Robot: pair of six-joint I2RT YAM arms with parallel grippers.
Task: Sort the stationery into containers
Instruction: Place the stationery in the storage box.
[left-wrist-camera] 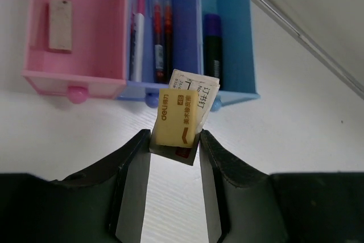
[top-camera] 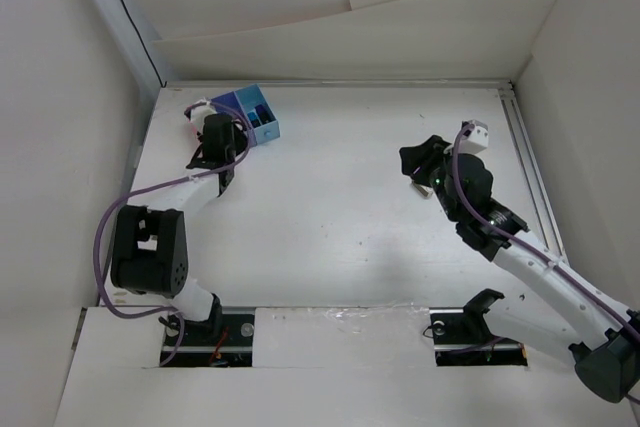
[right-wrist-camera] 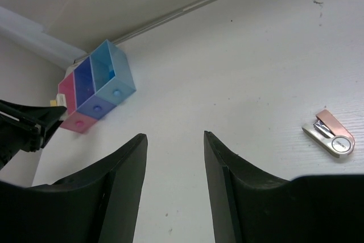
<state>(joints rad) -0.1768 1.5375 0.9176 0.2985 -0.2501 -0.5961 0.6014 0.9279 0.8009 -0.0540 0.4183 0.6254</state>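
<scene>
The three joined containers stand at the table's far left: a pink bin, a purple-blue bin and a light blue bin. Red and pink pens lie in the purple-blue bin. A dark marker with a purple end lies in the light blue one, and a small beige block in the pink one. My left gripper is shut on a yellow eraser and a small white box of staples, just in front of the bins. My right gripper hangs open and empty over the table's right half.
A small pink-metal stapler lies on the table close to my right gripper. White walls close in the table on the left, back and right, with a rail along the right edge. The bins sit near the back left corner.
</scene>
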